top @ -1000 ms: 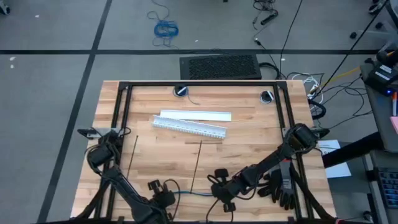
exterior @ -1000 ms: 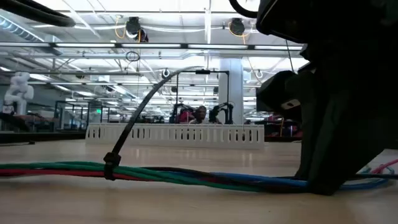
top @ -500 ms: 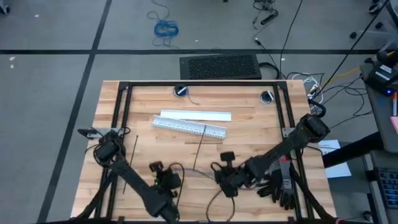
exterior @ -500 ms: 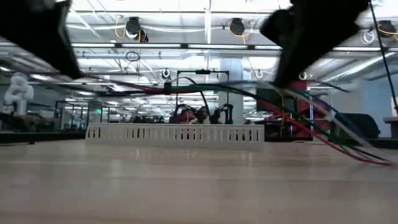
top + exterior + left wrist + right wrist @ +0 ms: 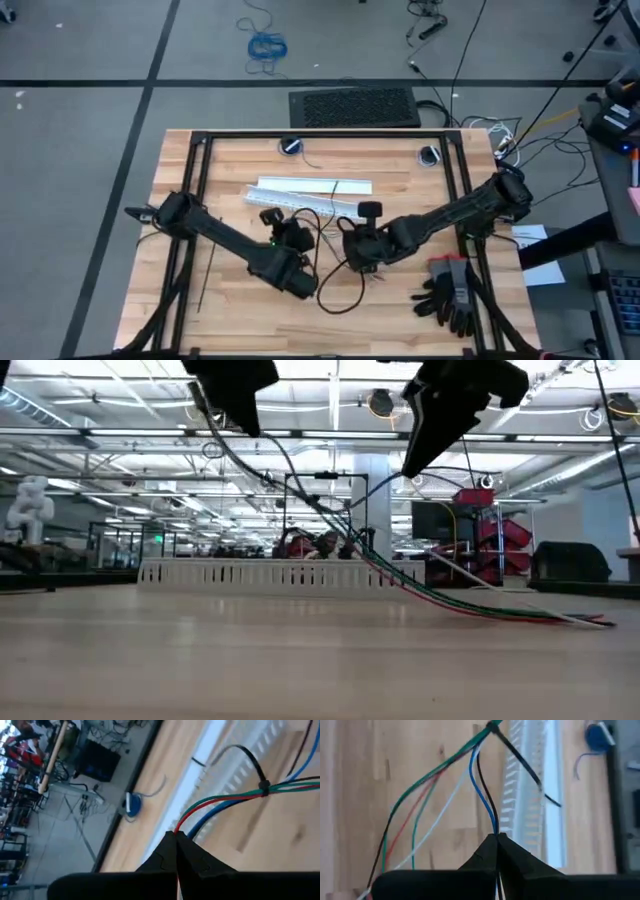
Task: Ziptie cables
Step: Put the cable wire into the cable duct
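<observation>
Grippers are both pinched tight on the thin blue, green, red and pale cables [image 5: 322, 262], left gripper [image 5: 297, 236] and right gripper [image 5: 357, 243] mid-tabletop, holding them up near the white slotted duct [image 5: 300, 207]. Black ziptie [image 5: 255, 767] is looped round the bundle, its tail sticking out toward the duct.
</observation>
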Motion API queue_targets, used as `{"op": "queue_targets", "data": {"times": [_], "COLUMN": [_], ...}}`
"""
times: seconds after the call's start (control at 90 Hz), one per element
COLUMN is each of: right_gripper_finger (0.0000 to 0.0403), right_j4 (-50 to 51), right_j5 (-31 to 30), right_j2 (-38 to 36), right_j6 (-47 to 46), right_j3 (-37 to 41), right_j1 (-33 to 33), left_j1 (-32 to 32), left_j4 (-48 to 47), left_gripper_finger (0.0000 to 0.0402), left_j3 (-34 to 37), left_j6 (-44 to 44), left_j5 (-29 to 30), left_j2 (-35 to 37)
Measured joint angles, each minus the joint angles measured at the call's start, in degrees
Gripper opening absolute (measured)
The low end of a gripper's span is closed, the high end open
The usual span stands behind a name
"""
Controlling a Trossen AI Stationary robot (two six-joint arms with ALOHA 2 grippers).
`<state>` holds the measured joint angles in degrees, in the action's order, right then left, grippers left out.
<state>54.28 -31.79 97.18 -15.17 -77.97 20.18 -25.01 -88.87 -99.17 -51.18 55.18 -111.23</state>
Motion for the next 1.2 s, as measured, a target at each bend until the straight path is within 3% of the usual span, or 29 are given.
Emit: {"op": "queue_targets", "data": {"times": [0.178,0.356,0.489,0.7,0.833,1.0,1.2], "right_gripper_finger": [0.0,0.0016,0.0067,0.0172,0.021,0.0219,0.0224], "right_j4": [6.7,5.5,9.1,13.5,-3.0,-37.8,-71.5], "right_j5": [-6.8,-9.3,-15.4,-21.9,-26.7,-26.2,-14.7], "right_j2": [-2.3,-3.8,-6.3,-15.0,-20.6,-25.1,-25.5], "right_j6": [-4.8,-6.7,-9.1,-25.4,-25.9,-11.4,3.8], "right_j3": [0.0,2.7,4.9,12.2,22.0,34.9,45.6], "right_j1": [-0.1,2.4,4.6,8.7,11.7,9.8,1.8], "left_j1": [3.3,5.8,7.5,10.2,11.9,14.0,15.3], "left_j4": [2.0,9.3,13.5,17.5,20.8,21.9,28.2], "left_gripper_finger": [0.0,0.0,0.0,0.0,0.0,0.0,0.0], "left_j3": [-2.9,-8.2,-13.2,-20.3,-22.4,-24.2,-24.2], "left_j6": [7.4,20.6,30.4,44.4,52.1,57.2,65.1], "left_j5": [0.5,0.7,1.9,2.2,2.2,0.7,0.3], "left_j2": [1.0,0.9,0.9,1.0,1.0,1.0,0.9]}}
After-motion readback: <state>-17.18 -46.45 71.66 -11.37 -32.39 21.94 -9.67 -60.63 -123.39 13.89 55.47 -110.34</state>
